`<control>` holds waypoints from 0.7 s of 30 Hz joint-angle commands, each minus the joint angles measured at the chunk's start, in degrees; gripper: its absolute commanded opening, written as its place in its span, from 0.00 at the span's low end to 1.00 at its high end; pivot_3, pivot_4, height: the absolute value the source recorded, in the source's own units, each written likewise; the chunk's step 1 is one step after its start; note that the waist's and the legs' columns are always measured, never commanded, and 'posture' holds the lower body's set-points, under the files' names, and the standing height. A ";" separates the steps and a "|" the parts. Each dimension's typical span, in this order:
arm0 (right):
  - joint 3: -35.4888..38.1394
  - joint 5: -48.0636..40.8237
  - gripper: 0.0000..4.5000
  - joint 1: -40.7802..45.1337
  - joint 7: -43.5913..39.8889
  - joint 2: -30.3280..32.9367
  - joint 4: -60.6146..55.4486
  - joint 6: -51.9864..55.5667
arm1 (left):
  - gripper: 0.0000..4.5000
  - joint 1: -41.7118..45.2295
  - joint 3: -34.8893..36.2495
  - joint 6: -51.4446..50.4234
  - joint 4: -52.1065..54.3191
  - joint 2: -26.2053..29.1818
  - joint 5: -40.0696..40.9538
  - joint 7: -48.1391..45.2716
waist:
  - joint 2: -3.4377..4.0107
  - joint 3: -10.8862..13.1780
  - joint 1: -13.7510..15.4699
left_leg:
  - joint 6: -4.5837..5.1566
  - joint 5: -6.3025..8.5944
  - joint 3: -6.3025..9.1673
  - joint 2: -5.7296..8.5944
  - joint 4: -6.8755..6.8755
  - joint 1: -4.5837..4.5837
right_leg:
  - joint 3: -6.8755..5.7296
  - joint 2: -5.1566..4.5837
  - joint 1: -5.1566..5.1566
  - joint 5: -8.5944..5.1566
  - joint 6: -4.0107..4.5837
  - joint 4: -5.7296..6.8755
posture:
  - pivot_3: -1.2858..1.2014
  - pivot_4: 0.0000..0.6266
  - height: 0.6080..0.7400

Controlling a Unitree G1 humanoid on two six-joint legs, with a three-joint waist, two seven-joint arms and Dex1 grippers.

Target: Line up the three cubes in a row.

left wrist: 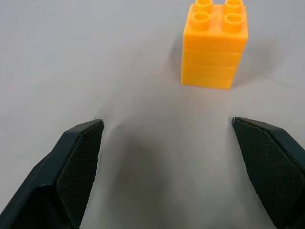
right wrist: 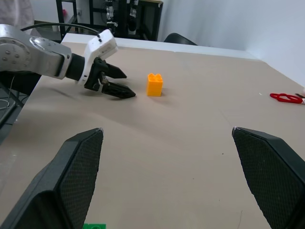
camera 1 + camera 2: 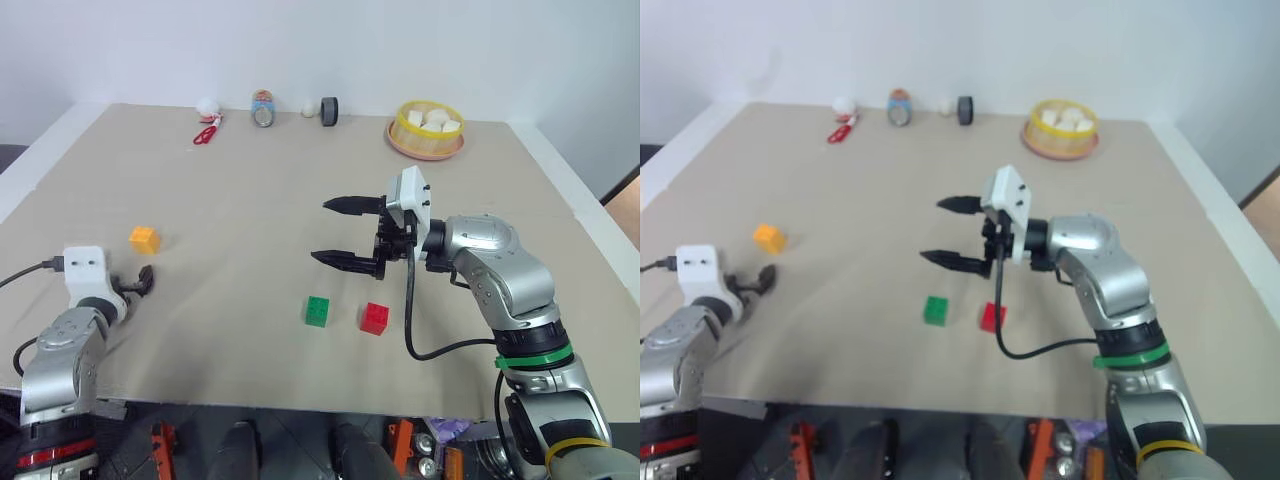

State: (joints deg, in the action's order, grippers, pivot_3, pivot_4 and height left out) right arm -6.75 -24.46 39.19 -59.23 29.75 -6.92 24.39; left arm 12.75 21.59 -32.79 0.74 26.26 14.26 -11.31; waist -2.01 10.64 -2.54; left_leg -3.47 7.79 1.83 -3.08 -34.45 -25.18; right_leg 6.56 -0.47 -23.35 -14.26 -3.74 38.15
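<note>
Orange-yellow cube [image 1: 215,45] sits untouched ahead of the spread, empty left pincer [image 1: 167,143]; right pincer [image 3: 340,232] likewise gapes.

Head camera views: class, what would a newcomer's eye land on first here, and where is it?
Probably the right gripper, raised mid-table with its black fingers spread wide and pointing left. Just in front of it, the green cube and the red cube sit side by side. The orange-yellow cube stands alone far left, with the open left gripper just short of it.
</note>
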 commanded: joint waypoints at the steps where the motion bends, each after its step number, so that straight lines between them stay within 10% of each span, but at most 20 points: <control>1: 1.79 -0.71 1.00 0.98 0.55 0.33 -1.74 -0.36 | 0.99 4.29 -1.87 2.61 -4.67 0.89 -0.86 -1.37 | 0.00 0.00 0.02 | 0.00 -0.03 0.00 0.00 0.00 -0.03 | -0.01 0.00 0.00 0.02 -0.03 0.00 | 0.52 0.24 1.00; 21: 2.81 -1.09 1.00 0.70 0.90 1.39 -2.01 -0.07 | 0.99 17.64 -7.67 11.55 -24.57 0.05 -3.97 -8.10 | 0.00 0.00 0.35 | -0.17 -0.22 0.03 0.11 0.04 -0.08 | -0.16 -0.19 0.04 0.22 -0.14 0.00 | 0.52 0.24 1.00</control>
State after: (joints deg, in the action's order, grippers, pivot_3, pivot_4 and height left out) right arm -6.06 -24.64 39.09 -58.39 30.43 -7.11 24.67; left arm 29.55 16.02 -22.12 -23.62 26.67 10.16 -17.62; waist -2.01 10.64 -2.19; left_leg -3.64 7.57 1.85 -2.96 -34.41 -25.26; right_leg 6.39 -0.69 -23.31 -14.04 -3.89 38.15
